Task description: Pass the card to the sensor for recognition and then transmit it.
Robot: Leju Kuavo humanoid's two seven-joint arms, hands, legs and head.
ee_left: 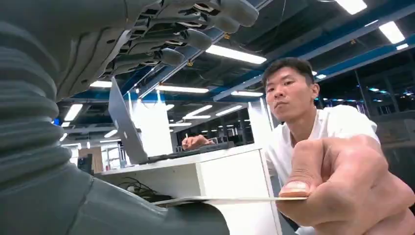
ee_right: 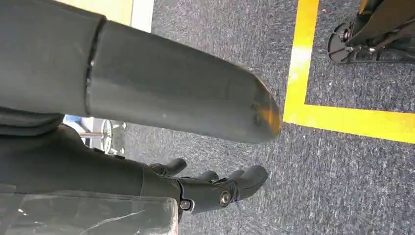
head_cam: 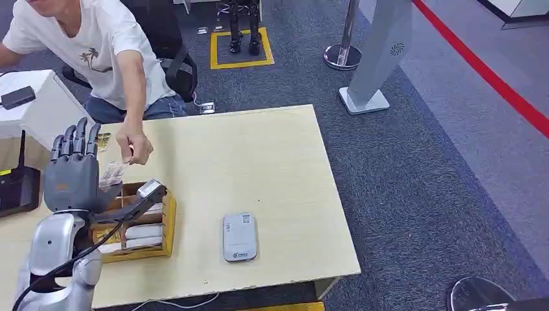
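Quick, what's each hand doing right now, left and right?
Left hand: open, fingers raised and apart; the person's hand holds the card at its thumb.
Right hand: hanging over the floor, holding nothing, fingers apart.

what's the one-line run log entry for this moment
phase: card handover | left robot hand: raised, open | card: pinched by person's hand | sensor: on table, untouched | right robot hand: hanging, empty

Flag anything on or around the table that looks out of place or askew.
Nothing looks spilled or damaged. The grey sensor lies flat on the table. One oddity: a person's hand holds the card out toward the raised left hand, over the wooden tray.
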